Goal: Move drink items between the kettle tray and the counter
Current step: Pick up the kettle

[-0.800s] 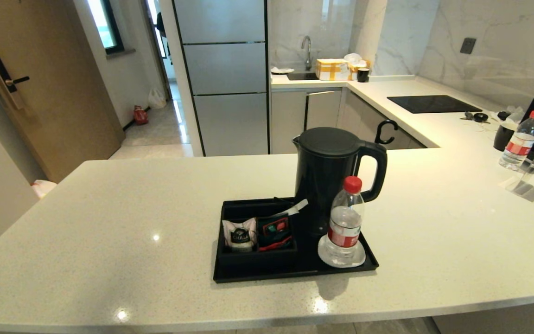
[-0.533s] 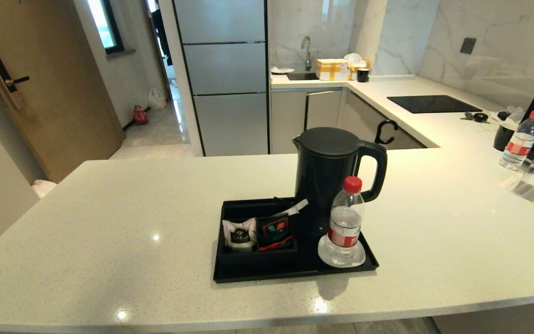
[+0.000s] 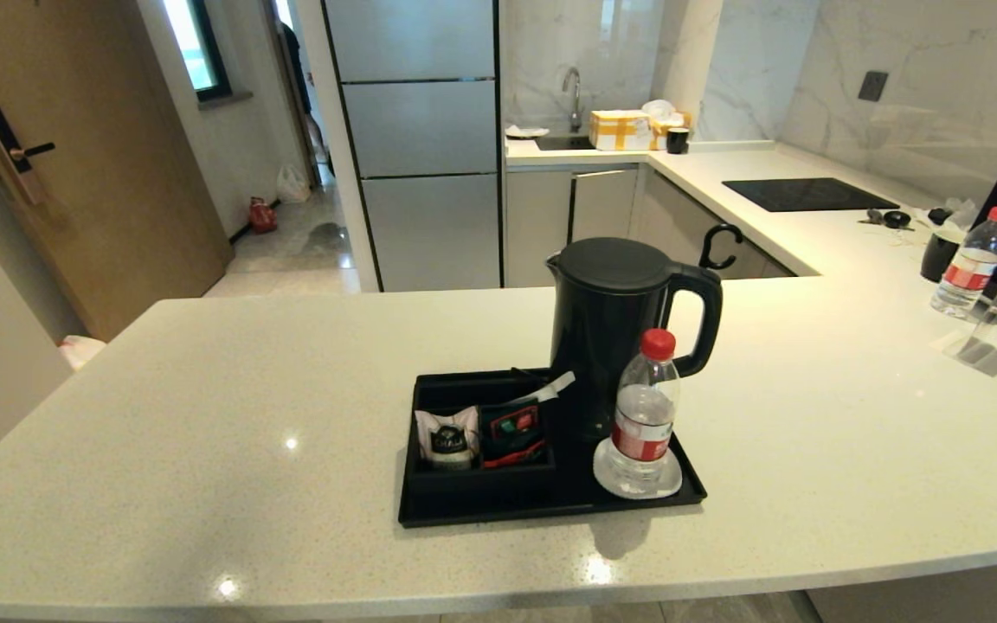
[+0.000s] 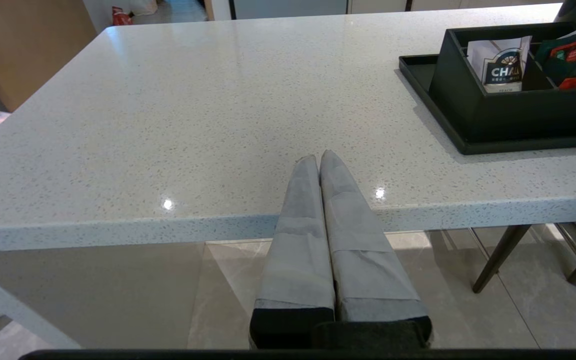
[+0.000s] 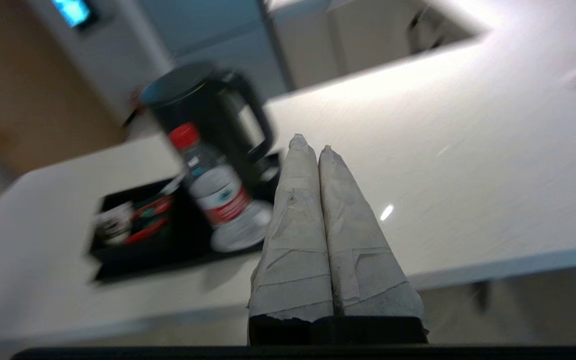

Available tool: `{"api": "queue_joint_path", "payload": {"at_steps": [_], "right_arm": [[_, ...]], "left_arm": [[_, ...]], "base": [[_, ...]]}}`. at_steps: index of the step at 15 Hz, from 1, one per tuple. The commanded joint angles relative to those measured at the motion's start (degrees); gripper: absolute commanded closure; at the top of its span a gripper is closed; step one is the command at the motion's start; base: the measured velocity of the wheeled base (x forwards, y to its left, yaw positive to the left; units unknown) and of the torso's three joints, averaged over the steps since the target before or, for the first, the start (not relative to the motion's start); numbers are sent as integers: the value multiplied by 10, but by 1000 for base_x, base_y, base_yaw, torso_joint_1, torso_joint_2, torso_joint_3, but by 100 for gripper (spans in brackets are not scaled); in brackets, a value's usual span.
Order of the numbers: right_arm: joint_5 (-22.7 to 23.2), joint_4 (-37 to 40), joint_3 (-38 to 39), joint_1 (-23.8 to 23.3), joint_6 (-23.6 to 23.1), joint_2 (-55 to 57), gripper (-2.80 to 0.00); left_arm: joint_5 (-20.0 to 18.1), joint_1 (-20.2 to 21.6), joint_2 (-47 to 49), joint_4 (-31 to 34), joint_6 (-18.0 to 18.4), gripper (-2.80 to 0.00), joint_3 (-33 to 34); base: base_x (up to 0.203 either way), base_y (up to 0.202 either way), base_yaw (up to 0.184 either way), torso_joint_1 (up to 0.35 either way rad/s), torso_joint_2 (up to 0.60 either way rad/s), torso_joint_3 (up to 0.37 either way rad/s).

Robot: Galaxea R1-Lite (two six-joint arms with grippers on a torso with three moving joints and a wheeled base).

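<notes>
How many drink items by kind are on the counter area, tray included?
Kettles: 1, kettle on the tray.
Bottles: 2, tray bottle, far bottle on the counter.
Sachets: 1, pale sachet.
Red-and-green packets: count unclear, bunched.
Total: 4 countable.

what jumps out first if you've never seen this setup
The tall black kettle stands at the back of the black tray in the middle of the pale counter. In front of it, a red-capped water bottle stands on a white coaster, with sachets in the tray's compartments to the left.
</notes>
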Motion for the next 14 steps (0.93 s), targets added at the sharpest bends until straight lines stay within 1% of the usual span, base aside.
{"api": "queue_joint_path", "payload": {"at_steps": [1, 2, 3, 4, 5, 6, 7, 8, 9, 10, 13, 14], "right_arm": [[99, 86, -72, 4, 42, 148, 0], [174, 131, -92, 5, 58, 203, 0], [260, 169, -107, 7, 73, 257, 0], [338, 206, -122, 8, 88, 291, 0], [373, 223, -129, 16, 85, 319, 0], [370, 218, -130, 29, 62, 367, 0], [347, 209, -131, 48, 35, 425, 0], [311, 194, -130, 71, 9, 472, 0], [254, 164, -127, 103, -15, 509, 0], [202, 107, -119, 131, -27, 540, 0], [48, -80, -77, 200, -41, 643, 0], [13, -123, -67, 214, -43, 665, -280]], "left_arm": [[0, 0, 0, 0, 0, 0, 0], [0, 0, 0, 0, 0, 0, 0], [0, 0, 0, 0, 0, 0, 0], [0, 0, 0, 0, 0, 0, 0], [0, 0, 0, 0, 0, 0, 0], [0, 0, 0, 0, 0, 0, 0], [0, 0, 0, 0, 0, 0, 0], [0, 0, 0, 1, 0, 0, 0], [0, 0, 0, 0, 0, 0, 0], [0, 0, 0, 0, 0, 0, 0], [0, 0, 0, 0, 0, 0, 0], [0, 0, 0, 0, 0, 0, 0]], "base": [[0, 0, 0, 0, 0, 0], [0, 0, 0, 0, 0, 0], [0, 0, 0, 0, 0, 0], [0, 0, 0, 0, 0, 0], [0, 0, 0, 0, 0, 0], [0, 0, 0, 0, 0, 0], [0, 0, 0, 0, 0, 0], [0, 0, 0, 0, 0, 0], [0, 0, 0, 0, 0, 0], [0, 0, 0, 0, 0, 0], [0, 0, 0, 0, 0, 0], [0, 0, 0, 0, 0, 0]]}}
